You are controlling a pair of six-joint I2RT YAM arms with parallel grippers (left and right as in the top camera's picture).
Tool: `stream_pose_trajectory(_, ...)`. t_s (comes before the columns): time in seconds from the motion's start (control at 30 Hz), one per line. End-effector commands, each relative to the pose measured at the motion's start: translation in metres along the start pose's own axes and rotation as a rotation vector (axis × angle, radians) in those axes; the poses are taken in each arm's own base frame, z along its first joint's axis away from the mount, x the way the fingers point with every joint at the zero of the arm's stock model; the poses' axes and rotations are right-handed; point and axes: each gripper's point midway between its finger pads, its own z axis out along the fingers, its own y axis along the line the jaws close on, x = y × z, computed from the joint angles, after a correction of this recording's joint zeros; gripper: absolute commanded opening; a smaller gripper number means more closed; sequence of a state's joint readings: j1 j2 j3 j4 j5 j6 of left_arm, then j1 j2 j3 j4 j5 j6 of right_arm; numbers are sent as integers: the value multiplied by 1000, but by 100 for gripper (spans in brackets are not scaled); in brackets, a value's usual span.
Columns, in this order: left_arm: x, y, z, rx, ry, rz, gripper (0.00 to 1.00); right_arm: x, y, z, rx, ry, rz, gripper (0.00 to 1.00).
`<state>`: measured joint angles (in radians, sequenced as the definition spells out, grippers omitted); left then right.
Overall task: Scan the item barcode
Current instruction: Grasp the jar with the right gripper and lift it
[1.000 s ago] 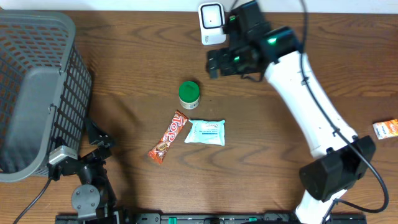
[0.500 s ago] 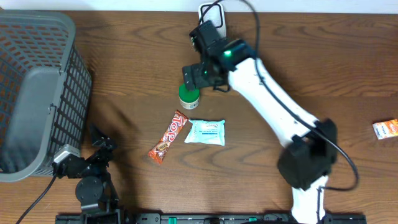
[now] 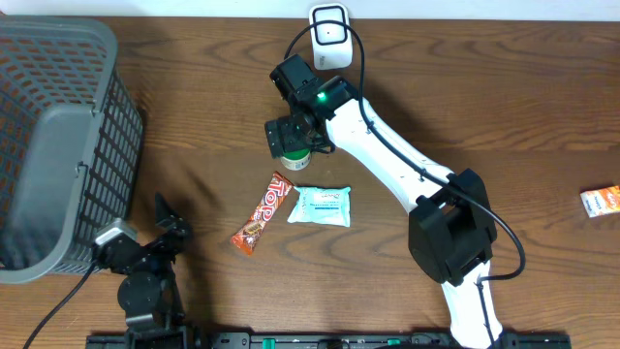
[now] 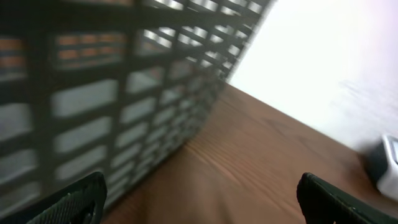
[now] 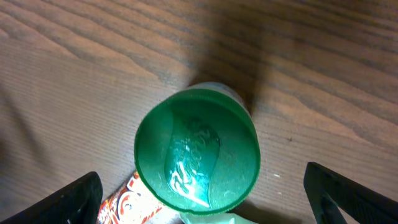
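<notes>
Directly beneath the right gripper [image 5: 208, 190], fingers spread wide, stands the green-capped jar [image 5: 197, 155], centred, touching neither; the left gripper [image 4: 208, 199] gapes too.

The basket [image 3: 58, 145] fills the counter's [image 3: 523, 116] left edge. A candy bar [image 3: 263, 213] and a packet [image 3: 321, 206] lie near the jar's [image 3: 295, 153] near side. Left of the jar is bare wood.

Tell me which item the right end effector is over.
The green-lidded jar, upright under the open right end effector. The candy bar and white packet lie flat nearby; the orange box sits far off.
</notes>
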<state>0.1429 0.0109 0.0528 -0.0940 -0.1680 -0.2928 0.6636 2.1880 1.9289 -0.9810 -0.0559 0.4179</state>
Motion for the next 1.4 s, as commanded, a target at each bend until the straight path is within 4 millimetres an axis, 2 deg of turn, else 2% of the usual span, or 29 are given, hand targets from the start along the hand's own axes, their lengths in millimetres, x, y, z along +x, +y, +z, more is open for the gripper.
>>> stream_pose_trajectory(0.0, 26, -16, 0, 117, 100, 92, 98, -2, 2, 0, -7, -8, 13, 99)
stream_pose_trajectory(0.1, 35, -21, 0, 149, 141, 93, 98, -3, 5, 4, -11, -14, 10, 99)
stream_pose_trajectory(0.3, 53, -15, 4, 119, 226, 105, 98, -10, 7, 18, -20, -34, 7, 99)
stream_pose_trajectory(0.47, 46, -17, 7, 121, 196, 102, 98, -13, 7, 27, -21, -40, 16, 99)
stream_pose_trajectory(0.67, 33, -23, 9, 139, 142, 94, 98, -6, 5, 44, -5, -11, 31, 99)
stream_pose_trajectory(0.83, 46, -18, 7, 122, 194, 101, 98, -1, 3, 55, 3, 12, 73, 91)
stream_pose_trajectory(1.0, 62, -10, 4, 99, 266, 111, 98, 4, 9, 57, 5, 17, 60, 85)
stream_pose_trajectory(1.2, 64, -10, 4, 97, 272, 112, 98, 7, 8, 66, 46, 14, 110, 90)
stream_pose_trajectory(1.27, 64, -10, 4, 97, 272, 112, 98, 13, 4, 78, 59, 35, 148, 87)
stream_pose_trajectory(1.37, 64, -10, 4, 97, 272, 112, 98, 19, 1, 86, 73, 57, 180, 81)
